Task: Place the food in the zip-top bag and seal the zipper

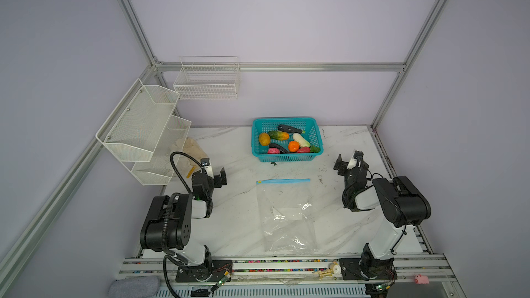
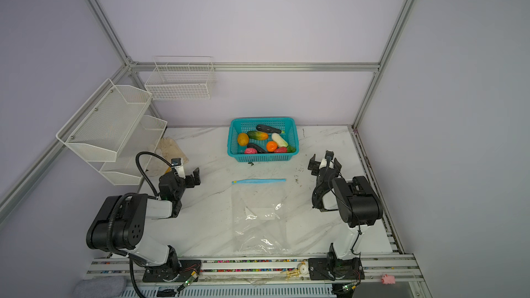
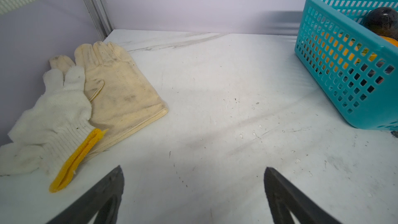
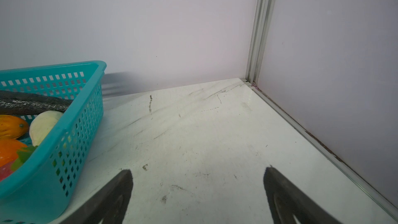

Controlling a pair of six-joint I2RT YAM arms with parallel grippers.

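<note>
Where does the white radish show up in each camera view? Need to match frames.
In a top view: radish in the basket, right of centre, next to the eggplant.
In a top view: radish, same spot.
Left wrist: radish not seen; the basket is.
Right wrist: radish in the basket, beside the eggplant.
Shared landmark: the teal basket, in all four views.

My white marble-look tabletop (image 1: 235,167) carries the teal basket (image 1: 286,157) at back-centre, the clear zip-top bag (image 1: 286,219) flat in front of it w/ a gap, & a cream glove (image 3: 120,87) plus white knit glove (image 3: 58,115) overlapping in the back-left corner.
</note>
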